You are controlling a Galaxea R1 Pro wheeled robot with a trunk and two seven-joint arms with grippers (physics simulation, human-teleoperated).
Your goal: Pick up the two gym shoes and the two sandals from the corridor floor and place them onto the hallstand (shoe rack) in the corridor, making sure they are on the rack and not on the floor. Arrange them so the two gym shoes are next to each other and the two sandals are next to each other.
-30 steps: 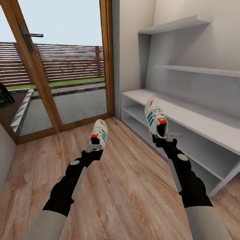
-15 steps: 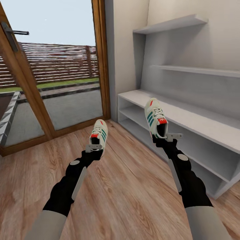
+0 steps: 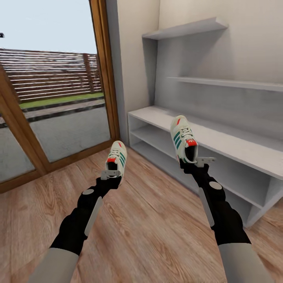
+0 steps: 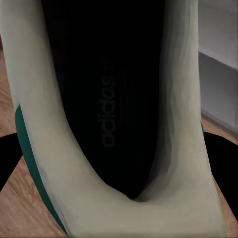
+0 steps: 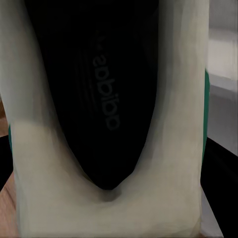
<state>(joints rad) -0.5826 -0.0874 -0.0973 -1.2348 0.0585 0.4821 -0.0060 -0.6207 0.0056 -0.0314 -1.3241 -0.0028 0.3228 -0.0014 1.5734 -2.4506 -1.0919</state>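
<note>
Claws clamp a gym shoe apiece by the heel, left gripper (image 3: pixel 110 174) on the left gym shoe (image 3: pixel 117 158) over the corridor floor (image 3: pixel 149 228), right gripper (image 3: pixel 195 161) lifting the right gym shoe (image 3: pixel 182 138) beside the hallstand (image 3: pixel 220 137), likely for side-by-side placing, both arms outstretched.

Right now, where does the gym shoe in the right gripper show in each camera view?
Head view: the right gym shoe is right of centre, toe up, held by the right gripper in front of the hallstand.
Right wrist view: its dark insole and cream collar are seen close up.
Left wrist view: that is the other gym shoe.
Shared landmark: the hallstand's grey shelves.
</note>
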